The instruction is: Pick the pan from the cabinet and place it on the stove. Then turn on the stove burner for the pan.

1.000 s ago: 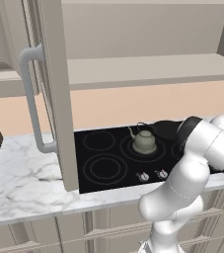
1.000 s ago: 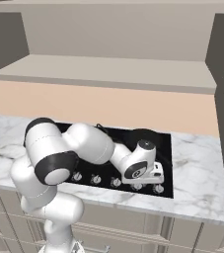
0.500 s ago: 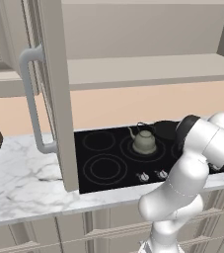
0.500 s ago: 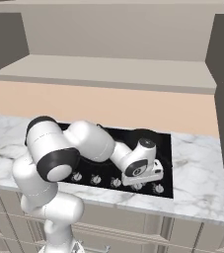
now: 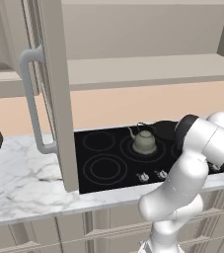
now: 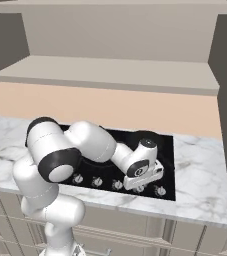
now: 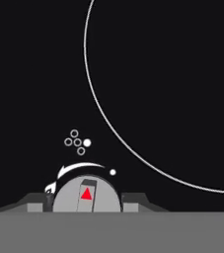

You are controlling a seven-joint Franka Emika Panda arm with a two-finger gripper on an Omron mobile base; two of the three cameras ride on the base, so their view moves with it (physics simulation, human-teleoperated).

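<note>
Pincer: low over the front edge of the stove. Its two dark fingertips stand one on each side of a silver knob and sit against it, so it is closed on the knob.
Pincer, from the base: the hand points down at the row of knobs near the stove's front right.
Knob: round and silver with a red triangle mark, right between the fingertips. A white arc and a dot lie on the glass just past it.
Burner ring: a large thin grey outline on the black glass, ahead of the pincer and to one side.
Pan: on the stove, behind the pincer on the back right burner, partly hidden by the arm. It shows just past the hand from the right side.
Kettle: grey-green, on the stove, behind the pincer and to its left, beside the pan.
Cabinet: above and behind the pincer, open, its beige shelf bare.
Cabinet door: swung out, well to the left of the pincer, with a curved bar handle.
Tabletop: white marble, running off to both sides of the pincer.
</note>
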